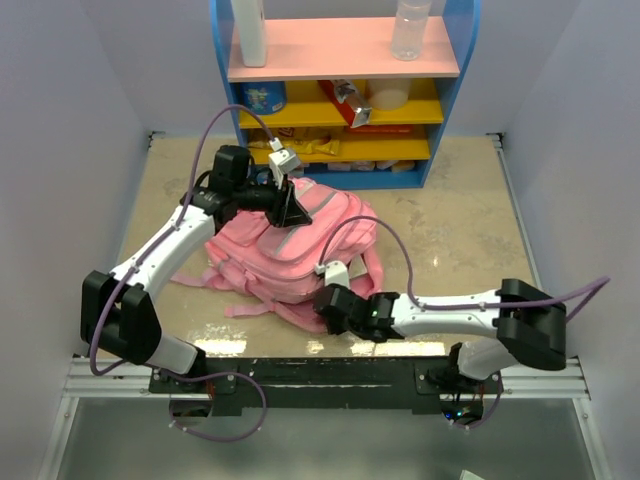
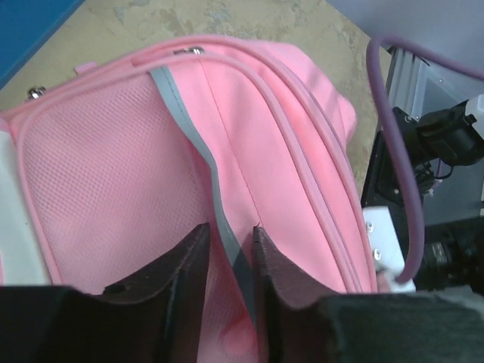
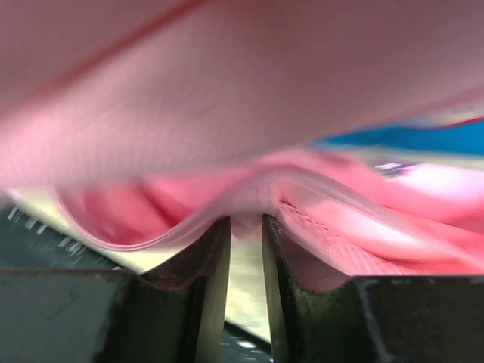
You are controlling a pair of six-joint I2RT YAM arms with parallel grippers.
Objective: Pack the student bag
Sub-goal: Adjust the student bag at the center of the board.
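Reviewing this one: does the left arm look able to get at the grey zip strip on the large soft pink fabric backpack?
Likely yes. The left gripper is down on the pink backpack, its fingers apart with the grey strip between them, with nothing else in the way.

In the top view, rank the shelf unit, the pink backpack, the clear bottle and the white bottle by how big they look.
1. shelf unit
2. pink backpack
3. white bottle and clear bottle: they look about alike, and the top edge of the frame cuts off both, so I leave them unranked.
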